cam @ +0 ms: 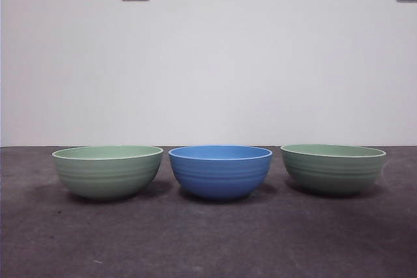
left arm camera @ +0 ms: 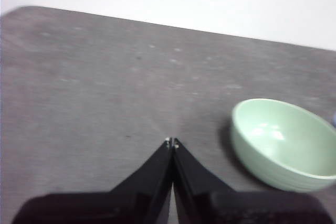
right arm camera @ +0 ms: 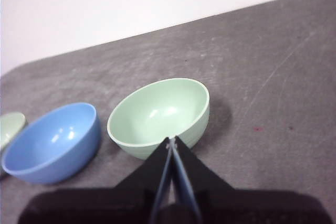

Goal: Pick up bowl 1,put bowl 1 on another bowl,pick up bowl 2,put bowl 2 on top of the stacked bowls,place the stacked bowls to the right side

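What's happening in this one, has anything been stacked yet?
Nothing is stacked yet. Three bowls stand apart in a row on the dark table: a pale green bowl, the blue bowl in the middle, and a second pale green bowl. Neither arm shows in the front view. The left pincer is shut and empty, near the first green bowl. The right pincer is also shut and empty, near the other green bowl, with the blue one beside it.

By my right pincer (right arm camera: 172,141) sits a pale green ribbed bowl (right arm camera: 160,116), a blue ribbed one (right arm camera: 55,142) beyond it; my black left pincer (left arm camera: 172,142) nears another pale green bowl (left arm camera: 286,142).
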`<action>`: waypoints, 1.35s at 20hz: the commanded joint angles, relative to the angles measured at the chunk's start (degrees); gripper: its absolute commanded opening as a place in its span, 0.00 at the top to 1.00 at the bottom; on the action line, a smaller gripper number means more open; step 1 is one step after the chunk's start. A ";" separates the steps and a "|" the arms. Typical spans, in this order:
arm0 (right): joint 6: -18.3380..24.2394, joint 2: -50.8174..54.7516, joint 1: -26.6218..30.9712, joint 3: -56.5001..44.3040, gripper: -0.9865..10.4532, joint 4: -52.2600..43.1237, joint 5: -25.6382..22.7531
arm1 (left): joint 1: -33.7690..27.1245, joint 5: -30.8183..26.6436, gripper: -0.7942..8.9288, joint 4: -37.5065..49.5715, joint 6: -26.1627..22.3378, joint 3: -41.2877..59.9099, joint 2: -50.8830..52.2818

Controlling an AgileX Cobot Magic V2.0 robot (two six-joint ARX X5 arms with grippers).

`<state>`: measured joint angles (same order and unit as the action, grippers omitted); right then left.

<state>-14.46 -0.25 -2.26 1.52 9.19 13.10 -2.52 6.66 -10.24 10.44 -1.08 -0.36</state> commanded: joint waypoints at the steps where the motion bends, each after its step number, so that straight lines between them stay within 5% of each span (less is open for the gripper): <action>1: -5.33 -0.22 -0.04 2.38 0.92 -0.72 -0.04 | -0.17 3.15 0.93 0.31 4.17 -1.53 0.17; 13: -6.10 -11.72 -0.15 17.62 0.92 7.45 3.10 | -0.17 13.46 0.93 -9.05 7.50 -14.88 -5.27; 19: 0.33 -20.06 -0.17 27.78 0.92 17.86 11.80 | -0.17 21.68 0.93 -15.06 2.69 -23.02 -14.08; 27: 14.34 -30.34 -0.55 42.16 0.92 37.44 21.35 | -0.02 31.52 0.93 -28.96 -9.29 -35.39 -25.75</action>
<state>-5.08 -30.22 -2.61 42.63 45.41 33.93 -2.50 37.43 -38.30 6.02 -35.55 -25.63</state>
